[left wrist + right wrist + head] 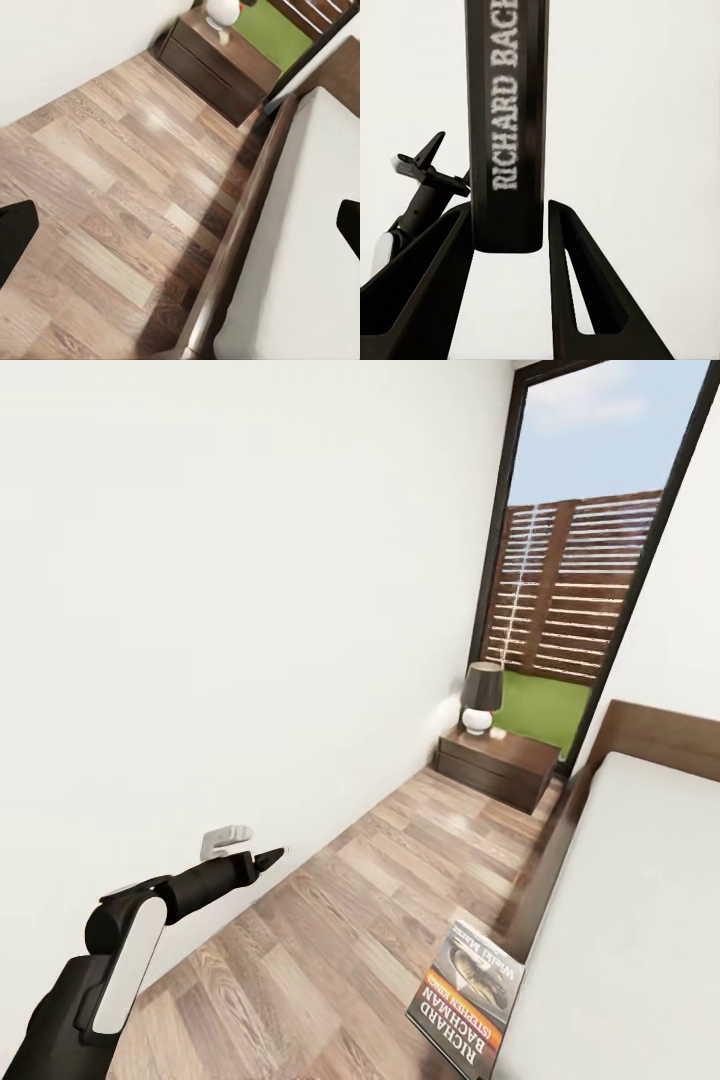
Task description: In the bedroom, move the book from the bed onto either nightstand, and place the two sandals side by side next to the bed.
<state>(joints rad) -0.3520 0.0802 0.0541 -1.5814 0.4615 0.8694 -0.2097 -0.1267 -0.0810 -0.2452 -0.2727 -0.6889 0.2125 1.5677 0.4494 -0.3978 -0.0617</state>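
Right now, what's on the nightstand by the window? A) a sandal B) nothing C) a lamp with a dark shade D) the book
C: a lamp with a dark shade and white base stands on the nightstand; the book is near the bed, and the right wrist view shows it between the fingers of the right gripper.

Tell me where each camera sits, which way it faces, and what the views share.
Head view: from the robot's head, down a floor strip toward the nightstand; left gripper at lower left, book beside the bed.
Left wrist view: on the left arm, looking down at floor, bed and nightstand, between its dark fingertips.
Right wrist view: on the right arm, along the right gripper clamping the book's spine.
Shared: nightstand and bed in head and left wrist; book in head and right wrist.
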